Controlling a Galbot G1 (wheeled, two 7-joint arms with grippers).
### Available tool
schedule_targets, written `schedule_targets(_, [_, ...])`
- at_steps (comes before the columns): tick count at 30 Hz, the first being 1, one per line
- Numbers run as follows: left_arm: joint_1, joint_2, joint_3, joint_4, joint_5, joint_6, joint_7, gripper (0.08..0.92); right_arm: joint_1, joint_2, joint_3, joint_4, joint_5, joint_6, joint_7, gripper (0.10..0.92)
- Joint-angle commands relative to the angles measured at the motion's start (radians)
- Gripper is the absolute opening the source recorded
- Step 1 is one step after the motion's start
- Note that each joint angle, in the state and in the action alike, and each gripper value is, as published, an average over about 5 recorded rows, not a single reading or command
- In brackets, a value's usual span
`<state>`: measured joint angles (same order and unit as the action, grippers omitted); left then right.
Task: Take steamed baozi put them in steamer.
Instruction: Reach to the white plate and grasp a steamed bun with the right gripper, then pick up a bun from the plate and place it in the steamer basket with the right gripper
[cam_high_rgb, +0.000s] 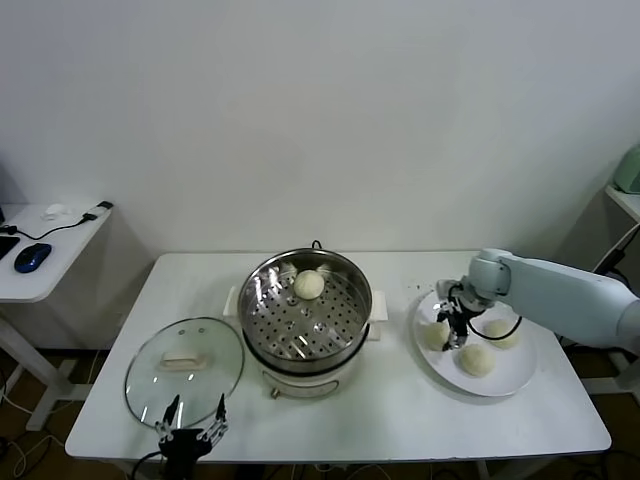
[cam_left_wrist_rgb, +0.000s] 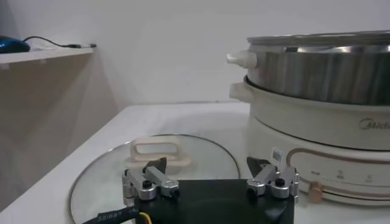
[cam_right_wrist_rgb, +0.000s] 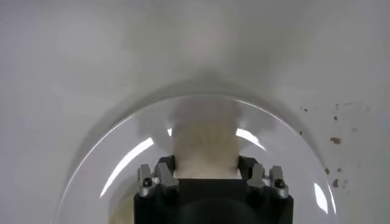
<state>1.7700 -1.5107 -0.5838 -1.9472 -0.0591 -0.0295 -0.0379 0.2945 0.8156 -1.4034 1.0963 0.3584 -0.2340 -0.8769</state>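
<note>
The steamer (cam_high_rgb: 305, 312) stands mid-table, and one steamed baozi (cam_high_rgb: 309, 284) lies on its perforated tray. On the white plate (cam_high_rgb: 520, 385) to the right rest three more baozi. My right gripper (cam_high_rgb: 450, 330) is down on the plate's left side, shut on the left baozi (cam_high_rgb: 434, 336). The other two (cam_high_rgb: 500, 332) (cam_high_rgb: 475, 360) lie free beside it. In the right wrist view the cream bun (cam_right_wrist_rgb: 204, 143) fills the space between the fingers of the right gripper (cam_right_wrist_rgb: 205, 164), above the plate (cam_right_wrist_rgb: 116, 164). My left gripper (cam_high_rgb: 195, 410) stays open at the table's front edge.
The glass lid (cam_high_rgb: 185, 370) with a cream handle lies flat on the table left of the steamer, just beyond the left gripper (cam_left_wrist_rgb: 207, 167). The steamer's wall (cam_left_wrist_rgb: 323, 73) rises close to its right. A side desk (cam_high_rgb: 45, 250) stands at far left.
</note>
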Motion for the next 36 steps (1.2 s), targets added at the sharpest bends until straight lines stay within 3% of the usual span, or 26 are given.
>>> schedule_targets(1, [-0.001,0.0,0.0,0.002,0.0,0.001,0.0,0.823,0.05,-0.019,0.017,0.027,-0.004,0.006,-0.01,0.67])
schedule_targets(6, [0.008,-0.002,0.003,-0.007,0.006,0.001,0.0,0.823,0.351,-0.029,-0.158,0.109,0.144,0.023,-0.054,0.67])
schedule_targets(14, [0.012,0.005,0.004,-0.016,0.008,0.002,0.001,0.823,0.833,0.095,-0.378,0.263,0.546,-0.027,-0.095,0.67])
schedule_targets(24, [-0.009,0.015,0.01,-0.024,0.0,0.011,0.004,0.823,0.814,0.373,-0.245,0.452,0.841,-0.21,0.099,0.67])
schedule_targets(29, [-0.021,0.013,0.009,-0.025,-0.003,0.012,0.005,0.823,0.657,0.506,-0.207,0.425,0.854,-0.29,0.199,0.67])
schedule_targets(36, [-0.015,0.02,0.003,-0.026,-0.011,0.008,0.004,0.823,0.479,0.586,-0.19,0.286,0.727,-0.338,0.242,0.67])
